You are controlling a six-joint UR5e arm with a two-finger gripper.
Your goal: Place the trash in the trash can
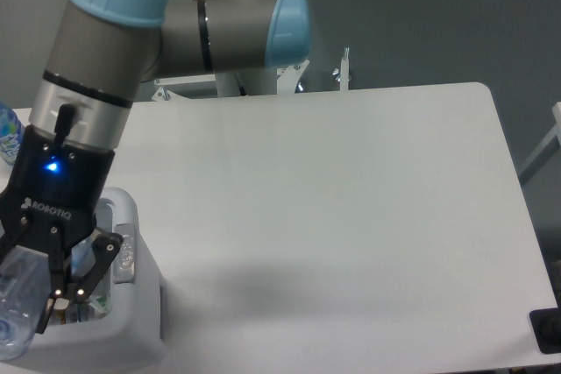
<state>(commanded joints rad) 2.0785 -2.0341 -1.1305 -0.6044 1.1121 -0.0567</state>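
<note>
At the far left edge, behind and above the gripper point(54, 299), we see a sliver of a blue-labelled water bottle point(7, 131), which is not our concern. Directly below the gripper sits the trash can point(145, 304), its thick white rim just to the gripper's right and the grey oval emblem point(128, 256) on the right rim edge. The crushed clear plastic bottle point(19, 304) hangs at the gripper's left side, over or partly inside the bin opening; the fingers look clamped on it, though the lower edge of the view cuts off part of the contact. We cannot see the paper wad anywhere; it may lie hidden inside the bin or under the arm.

We judge the risk to be the release: the bottle is long and sits close to the rim, so if it is let go while off-centre it could catch the edge and tip out onto the table point(351, 216) to the gripper's right.
</note>
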